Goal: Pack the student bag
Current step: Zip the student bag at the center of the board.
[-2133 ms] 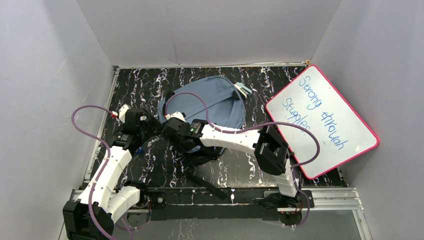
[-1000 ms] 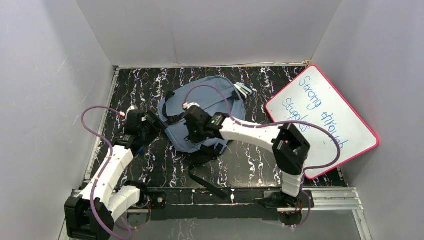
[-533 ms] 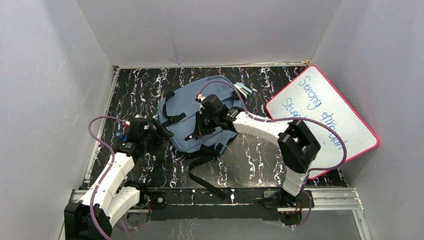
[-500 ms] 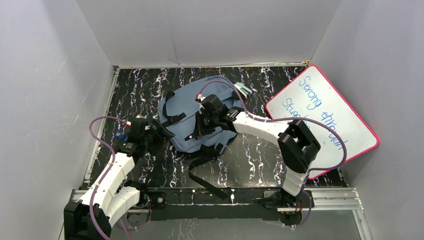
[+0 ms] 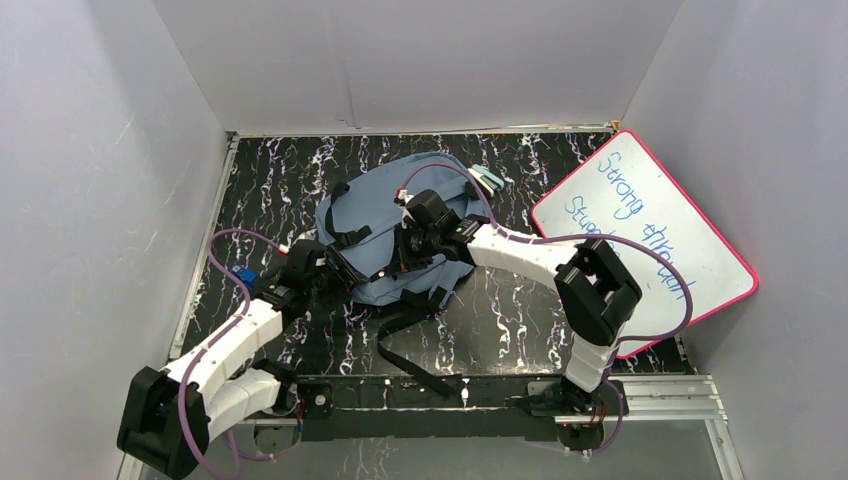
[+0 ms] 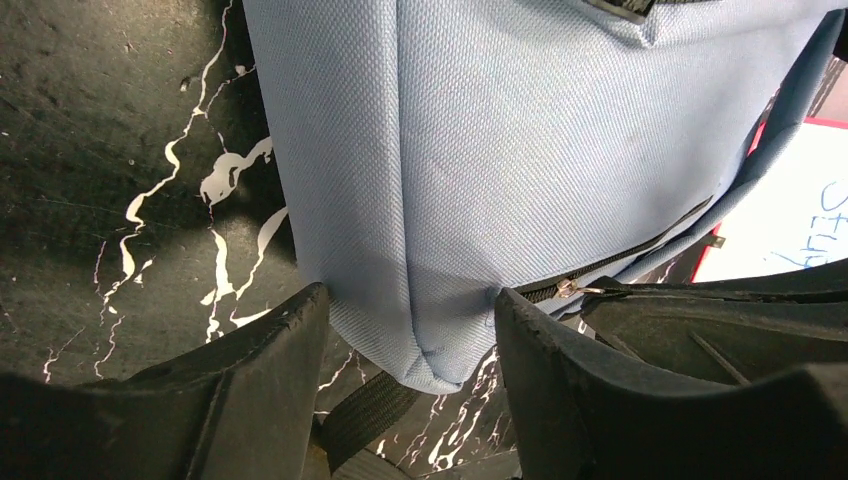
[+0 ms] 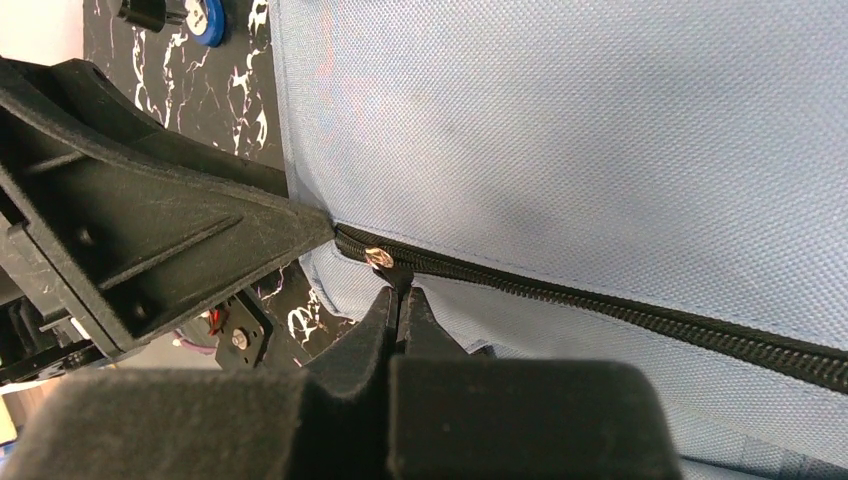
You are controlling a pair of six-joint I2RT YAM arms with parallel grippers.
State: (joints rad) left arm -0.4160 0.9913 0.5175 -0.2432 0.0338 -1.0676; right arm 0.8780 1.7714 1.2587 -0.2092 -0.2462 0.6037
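The blue backpack (image 5: pixel 385 195) lies mid-tabletop (image 5: pixel 500 325). The left claw (image 6: pixel 405 305) is spread around its lower corner. The right claw (image 7: pixel 400 292), pressed together, pinches the zipper pull (image 7: pixel 379 257). The backpack's contents are hidden.

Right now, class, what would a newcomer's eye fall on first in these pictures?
The slate-blue student bag lies on the black marbled table, both arms on it: the left gripper straddles a corner, the right gripper pinches the zipper pull. A pink-rimmed whiteboard with blue handwriting leans at the right wall.
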